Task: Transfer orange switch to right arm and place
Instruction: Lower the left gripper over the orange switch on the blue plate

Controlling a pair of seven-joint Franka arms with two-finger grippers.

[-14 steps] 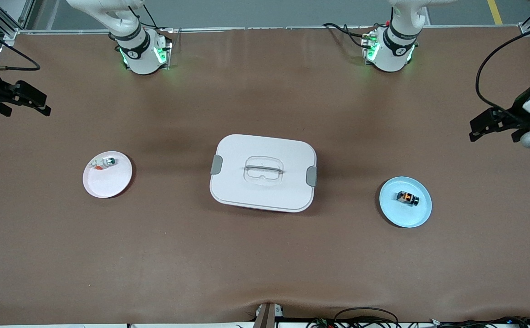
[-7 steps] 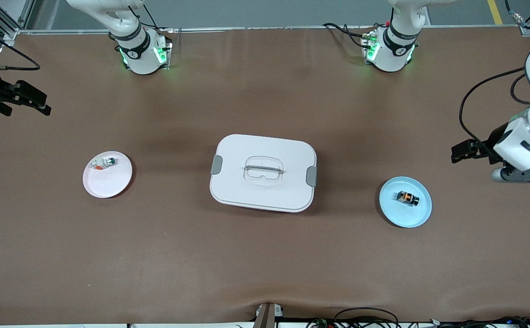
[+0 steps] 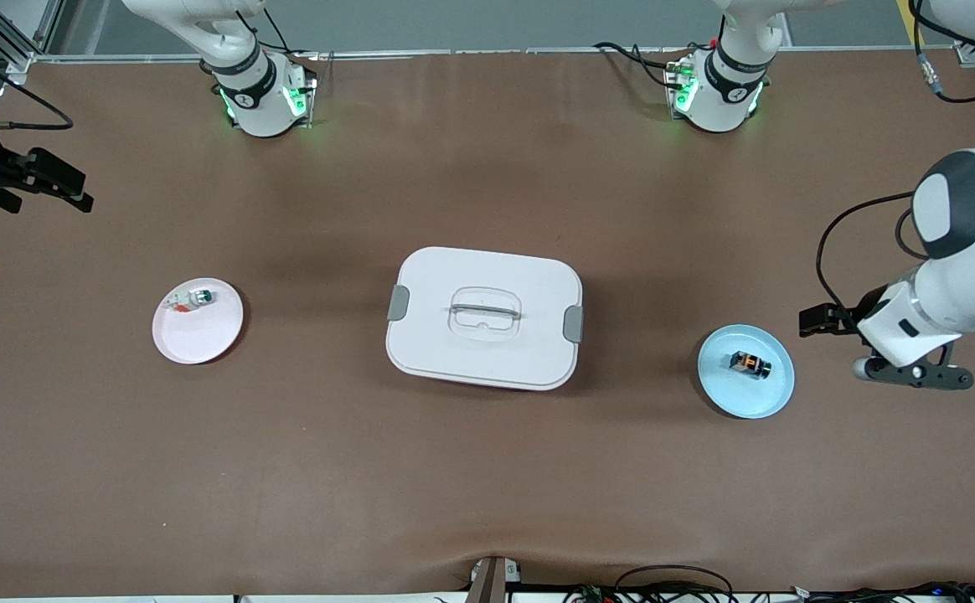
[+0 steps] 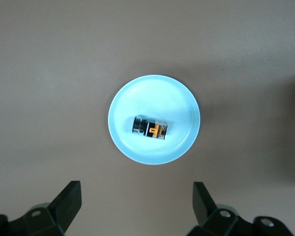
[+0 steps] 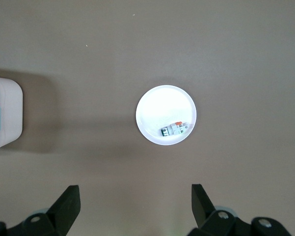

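Observation:
The orange switch (image 3: 749,363), a tiny black part with an orange centre, lies on a light blue plate (image 3: 726,394) toward the left arm's end of the table. In the left wrist view the switch (image 4: 150,129) lies on its side in the plate (image 4: 132,96). My left gripper (image 3: 816,321) is open and empty, up over the bare table just beside the plate; its own view (image 4: 136,185) shows its fingers wide apart. My right gripper (image 3: 64,188) is open and empty (image 5: 135,188) and waits high at the right arm's end of the table.
A white lidded box (image 3: 420,276) with grey clips and a handle stands mid-table; its corner shows in the right wrist view (image 5: 5,113). A white plate (image 3: 198,339) at the right arm's end holds a whitish part with a green cap (image 3: 190,299), also seen from the right wrist (image 5: 174,130).
The left arm has swung in from the table's edge and brought its open gripper close beside the blue plate. The right arm, the switch and the plates have not moved.

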